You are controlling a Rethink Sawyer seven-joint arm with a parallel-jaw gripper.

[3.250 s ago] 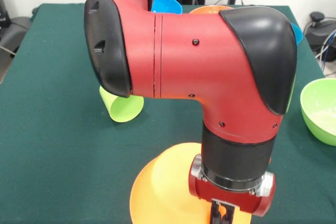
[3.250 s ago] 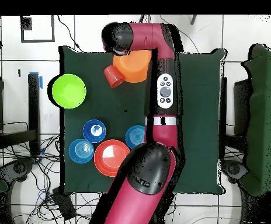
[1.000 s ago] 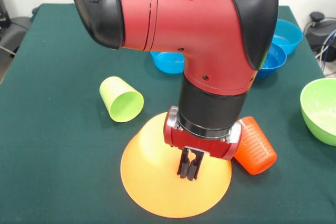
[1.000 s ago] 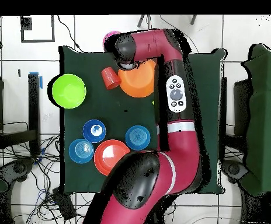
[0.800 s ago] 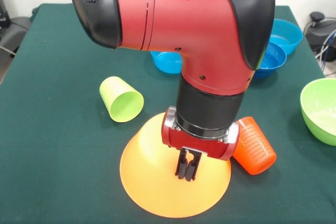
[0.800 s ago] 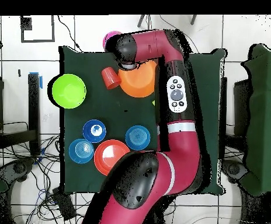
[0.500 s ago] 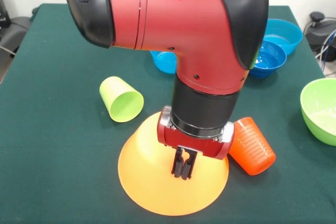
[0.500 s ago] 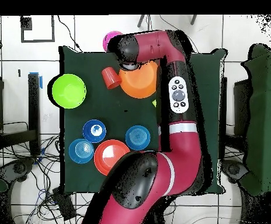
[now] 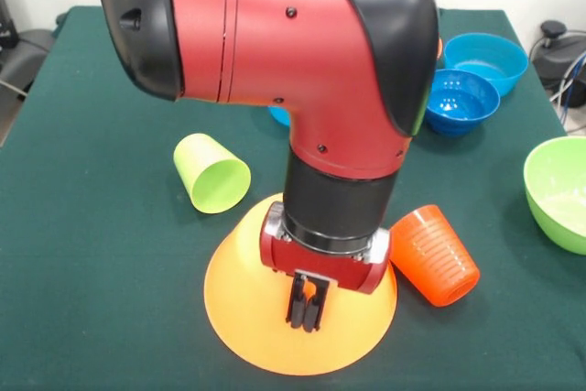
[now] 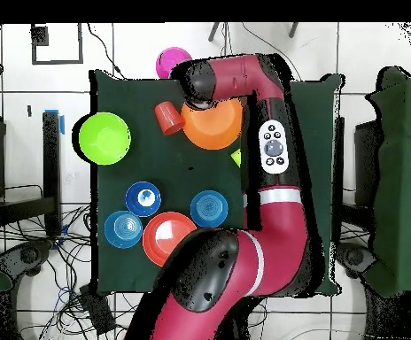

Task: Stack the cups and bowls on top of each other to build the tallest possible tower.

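Dark green cloth-covered table point(image 9: 82, 254), white wall behind it and cables trailing off the sides, so a pretty standard lab corner.

Nearest the camera sits the large light-orange glossy plastic bowl point(image 9: 243, 318), upside down like a wide cone, which is the base of the tower with nothing on it yet. The red and black arm's gripper point(image 9: 305, 304) hangs at its near side, in front of the crown, black fingers drawn together with just a sliver of orange showing between them. It looks pinched on the bowl's side or only touching it, I honestly can't tell which.

Just right of the bowl lies the ribbed orange plastic cup point(image 9: 435, 254) on its side, practically against the rim. A bit further back on the left is the smooth lime-green plastic cup point(image 9: 211, 173), also tipped over, mouth toward the camera. At the right edge is the medium lime-green bowl point(image 9: 558, 191), and furthest back two small blue bowls point(image 9: 461, 100) sit next to each other.

What worries me: that glossy slope gives the fingers very little to bite, so any sideways motion could skid the bowl across the cloth and into the orange cup, and that one will roll. Pressing down off-centre could tip the rim up too. Overhead, a pink bowl point(image 10: 168, 62) sits off the table, just beyond its edge, near the arm's wrist.
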